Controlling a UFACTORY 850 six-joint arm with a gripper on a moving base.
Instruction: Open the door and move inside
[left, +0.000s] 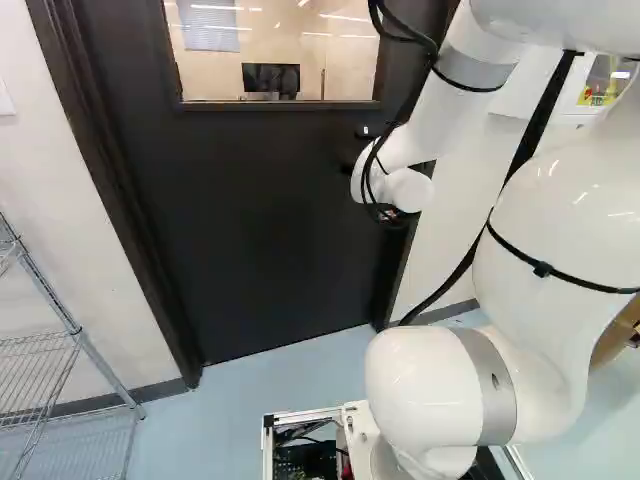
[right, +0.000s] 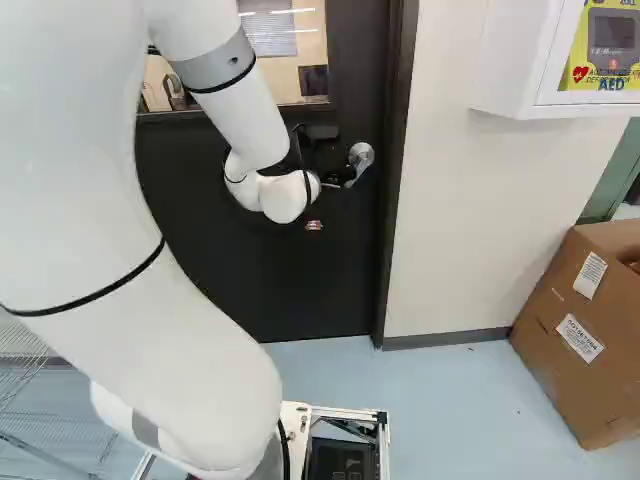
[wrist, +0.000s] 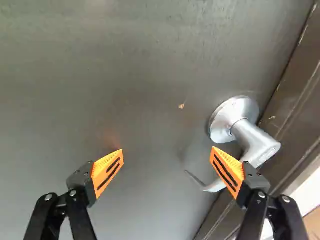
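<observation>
Beyond the arm in the right base view, my gripper (right: 334, 182) is at the dark door (right: 300, 270), just beside the silver lever handle (right: 360, 158). The wrist view shows the gripper (wrist: 168, 152) open, its two orange-padded fingers wide apart with mostly door surface (wrist: 125, 75) between them. One finger overlaps the handle (wrist: 250, 137) and hides the middle of its lever; whether they touch I cannot tell. The lever's curved tip pokes out between the fingers, close to that same finger. The door stands closed in its dark frame (wrist: 295, 95).
A wire shelf (left: 75, 335) stands left of the door in the left base view. Right of the door, in the right base view, a white AED cabinet (right: 510, 70) hangs on the wall (right: 450, 220), and a cardboard box (right: 575, 340) sits on the floor (right: 440, 410).
</observation>
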